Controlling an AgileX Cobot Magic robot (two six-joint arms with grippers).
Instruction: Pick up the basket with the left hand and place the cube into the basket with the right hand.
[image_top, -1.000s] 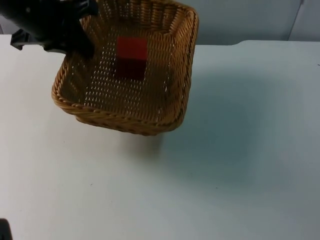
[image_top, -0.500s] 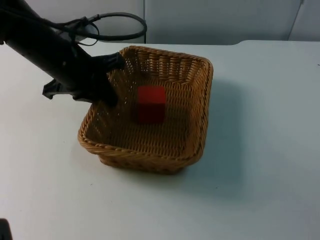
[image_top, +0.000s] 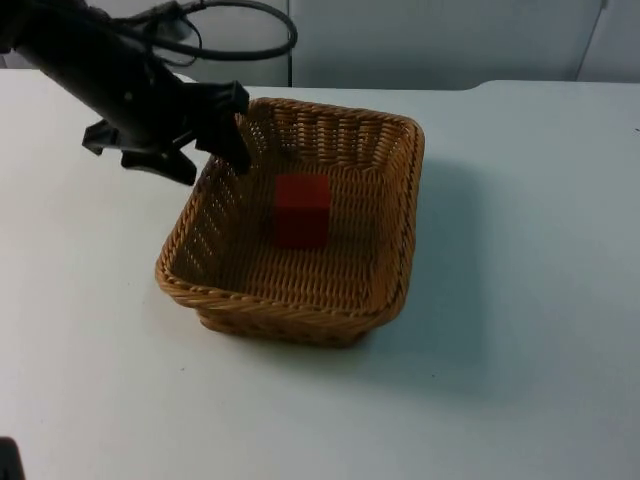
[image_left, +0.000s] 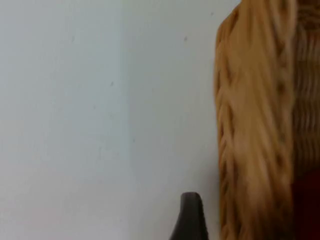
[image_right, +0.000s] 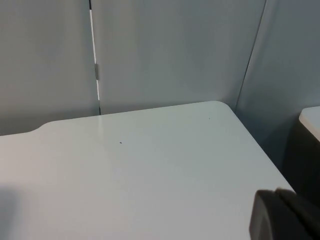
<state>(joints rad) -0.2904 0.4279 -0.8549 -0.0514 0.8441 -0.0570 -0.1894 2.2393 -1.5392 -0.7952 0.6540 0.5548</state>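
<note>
One red cube (image_top: 302, 209) is seen inside the wicker basket (image_top: 385, 290), near the middle of its woven floor, upright and apart from every wall. The basket is set flat on the white table (image_top: 520, 350), so the placing step is judged done.

At the basket's rear left corner the left gripper (image_top: 212, 158) is found, its fingers spread: one finger (image_top: 236, 148) is reached over the rim to the inner side, the other is kept outside, and the wall is straddled without being visibly pinched. Nothing is judged to be held by it. In the left wrist view the braided rim (image_left: 250, 125) is shown just beside a black fingertip (image_left: 190, 217), with bare table on the other side.

The right gripper (image_right: 285, 215) is parked over a far corner of the table by the grey partition wall (image_right: 165, 50), where the arm waits; its fingers are closed.

The basket is judged light and fairly stiff, though the weave may flex a little under load. A hold is best taken across the thick rim, where the braid gives a rough, non-slip surface. The cube is judged rigid, smooth-faced and light, best gripped on two opposite flat faces.
</note>
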